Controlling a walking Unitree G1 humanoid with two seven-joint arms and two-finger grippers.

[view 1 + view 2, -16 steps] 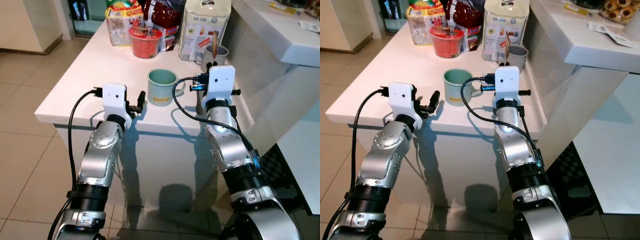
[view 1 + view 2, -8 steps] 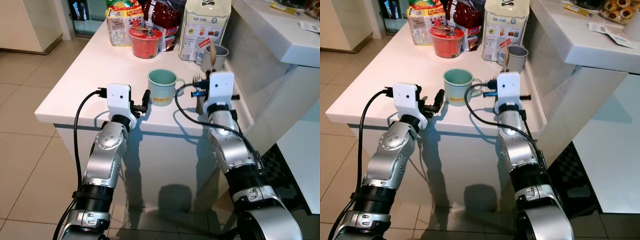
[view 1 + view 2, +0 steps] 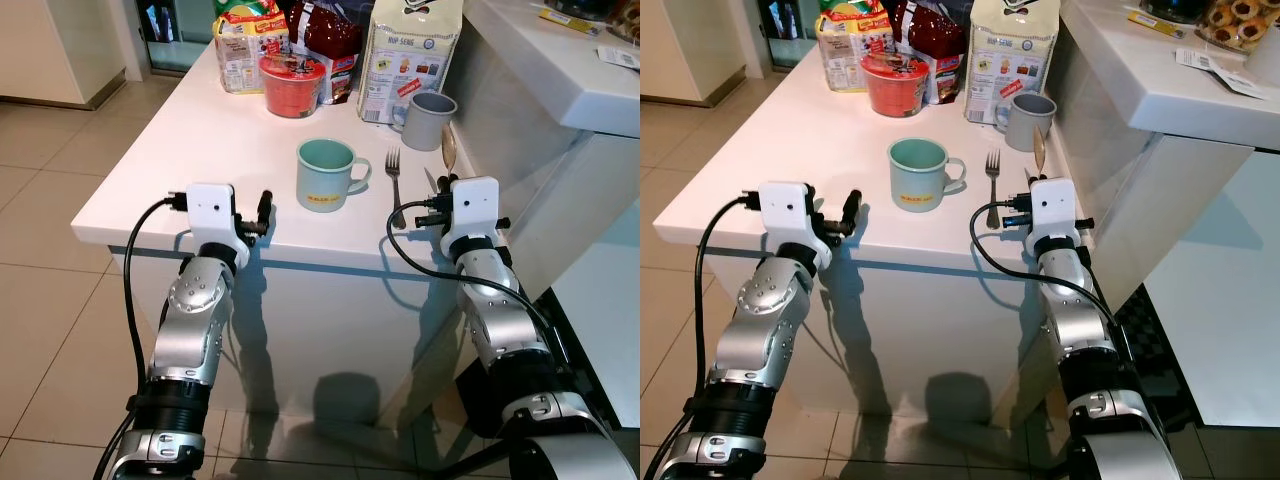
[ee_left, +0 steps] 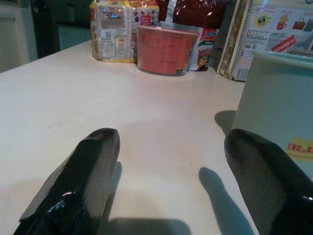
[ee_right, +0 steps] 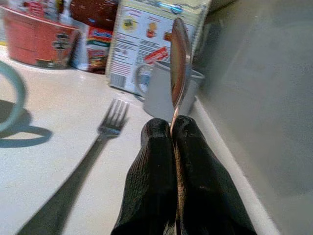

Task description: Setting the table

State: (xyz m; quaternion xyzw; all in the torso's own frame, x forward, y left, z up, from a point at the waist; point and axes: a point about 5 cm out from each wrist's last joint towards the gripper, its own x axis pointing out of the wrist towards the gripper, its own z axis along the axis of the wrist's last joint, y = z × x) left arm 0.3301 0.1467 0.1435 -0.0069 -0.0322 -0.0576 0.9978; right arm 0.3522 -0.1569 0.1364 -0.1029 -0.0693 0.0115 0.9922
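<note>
Pinching a spoon (image 5: 179, 58) upright, the right end effector (image 5: 172, 128) sits at the worktop's (image 3: 190, 140) near right edge, beside a fork (image 3: 395, 184). Left of the fork stands a green mug (image 3: 324, 174). Near left, the left end effector (image 4: 168, 161) gapes wide, holding nothing.

A shiny metal fork (image 3: 395, 182) lies on the smooth white table (image 3: 180, 150) beside a glossy enamel-look mug (image 3: 325, 175).

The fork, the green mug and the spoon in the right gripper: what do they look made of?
Fork: likely steel, grey, dull sheen. Green mug: perhaps enamel or ceramic, glossy, thin rim. Spoon: polished metal, mirror-like reflections, clamped in right gripper.
</note>
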